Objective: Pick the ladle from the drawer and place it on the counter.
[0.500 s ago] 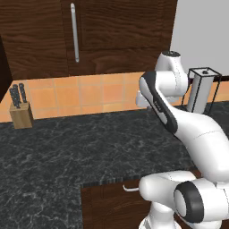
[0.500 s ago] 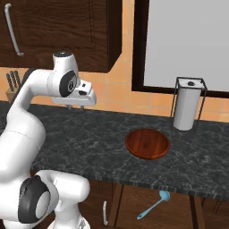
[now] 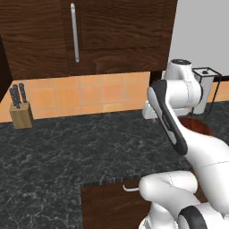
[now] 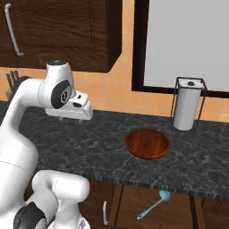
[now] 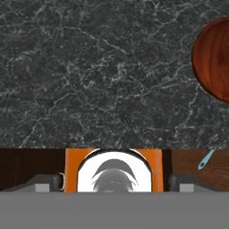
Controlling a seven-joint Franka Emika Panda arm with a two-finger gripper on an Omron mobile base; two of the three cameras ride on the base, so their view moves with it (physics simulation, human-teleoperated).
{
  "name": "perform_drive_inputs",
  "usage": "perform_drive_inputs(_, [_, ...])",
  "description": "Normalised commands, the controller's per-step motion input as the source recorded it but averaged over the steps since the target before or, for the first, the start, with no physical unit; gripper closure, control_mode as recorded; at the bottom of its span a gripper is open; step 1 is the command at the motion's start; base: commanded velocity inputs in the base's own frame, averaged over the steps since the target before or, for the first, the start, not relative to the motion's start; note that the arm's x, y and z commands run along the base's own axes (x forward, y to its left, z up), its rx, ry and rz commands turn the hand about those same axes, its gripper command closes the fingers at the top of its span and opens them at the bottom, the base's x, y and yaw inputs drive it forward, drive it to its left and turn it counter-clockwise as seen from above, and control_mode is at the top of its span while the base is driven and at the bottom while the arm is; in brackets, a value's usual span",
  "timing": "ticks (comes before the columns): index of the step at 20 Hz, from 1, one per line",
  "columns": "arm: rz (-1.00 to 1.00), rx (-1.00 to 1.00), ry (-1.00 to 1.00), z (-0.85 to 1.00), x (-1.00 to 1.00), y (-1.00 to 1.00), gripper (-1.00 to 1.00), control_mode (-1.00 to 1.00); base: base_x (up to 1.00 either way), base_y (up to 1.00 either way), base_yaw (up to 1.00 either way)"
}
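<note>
Ladle [image 4: 154, 206] below counter [image 4: 107, 143] edge, beside plate [image 4: 147, 143]; markings unreadable.

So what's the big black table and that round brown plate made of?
The counter looks like polished black marble or a stone look-alike: fine white veins run all over it. The plate looks like reddish-brown wood with a smooth, slightly shiny finish; faint grain streaks show in the hand view.

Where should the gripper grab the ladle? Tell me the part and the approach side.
Probably the thin straight handle, near its middle, coming from above. The ladle lies below the front edge of the counter, in the drawer space, handle slanting down-left and the small round bowl at its upper right. Jaws should close across the slim handle; the bowl looks too rounded for a sure hold.
</note>
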Motion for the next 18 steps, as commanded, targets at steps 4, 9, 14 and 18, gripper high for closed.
perform_drive_inputs(4, [-0.17, 0.02, -0.05, -0.70, -0.39, -0.18, -1.00, -1.00, 0.00, 0.00, 0.00])
perform_drive_inputs(9, [-0.21, 0.01, -0.02, -0.46, -0.31, -0.09, -1.00, -1.00, 0.00, 0.00, 0.00])
perform_drive_inputs(14, [-0.71, 0.03, 0.03, -0.14, -0.20, 0.09, -1.00, -1.00, 0.00, 0.00, 0.00])
perform_drive_inputs(18, [-0.76, 0.03, 0.07, -0.18, -0.10, -0.09, -1.00, -1.00, 0.00, 0.00, 0.00])
